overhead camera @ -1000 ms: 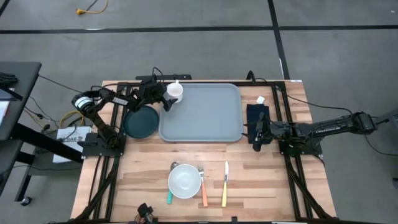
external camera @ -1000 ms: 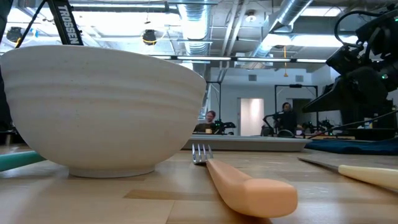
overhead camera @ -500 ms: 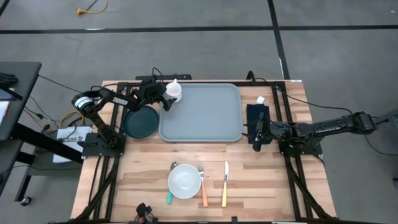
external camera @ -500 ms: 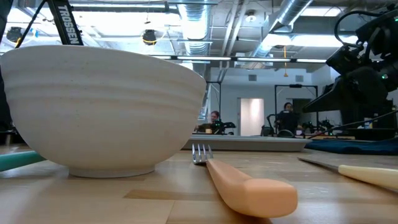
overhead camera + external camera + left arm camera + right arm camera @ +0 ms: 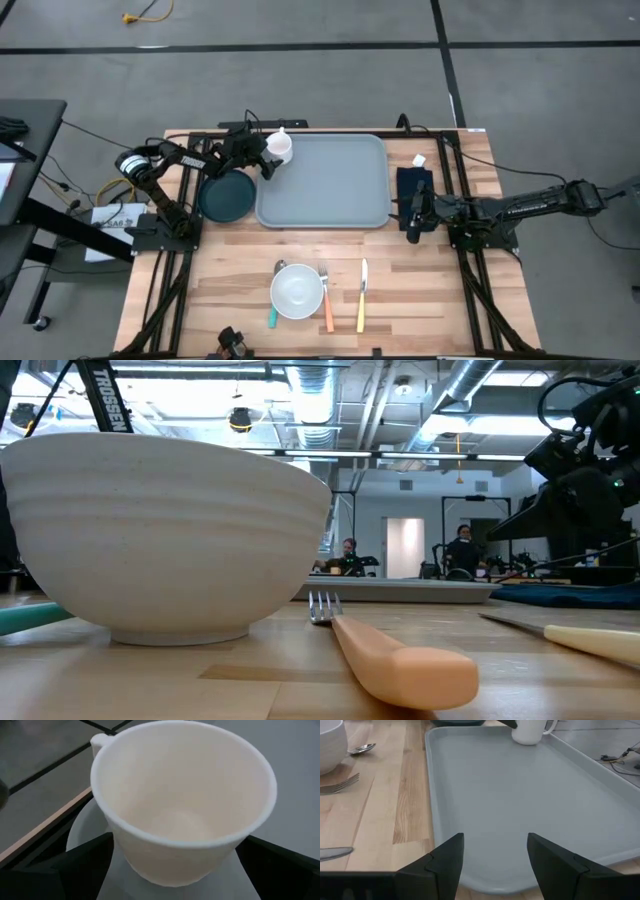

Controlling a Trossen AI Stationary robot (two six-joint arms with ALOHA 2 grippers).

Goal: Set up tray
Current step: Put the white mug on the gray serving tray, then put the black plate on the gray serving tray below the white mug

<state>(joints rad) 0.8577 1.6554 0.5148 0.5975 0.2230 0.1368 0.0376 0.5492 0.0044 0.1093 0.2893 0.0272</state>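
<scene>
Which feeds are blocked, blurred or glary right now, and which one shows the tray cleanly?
Low view: the white ceramic bowl fills the left half, soft-focused, under bright ceiling lights. Left wrist view: the white ceramic cup crowds the frame, blown pale. Right wrist view: the large pale grey-blue plastic tray reads sharp, evenly lit, without glare. High view: even light, faint shadows.

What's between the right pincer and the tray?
Nothing: right wrist view shows the open right pincer facing the tray rim directly. In the high view the black napkin lies just under the pincer, beside the tray.
</scene>
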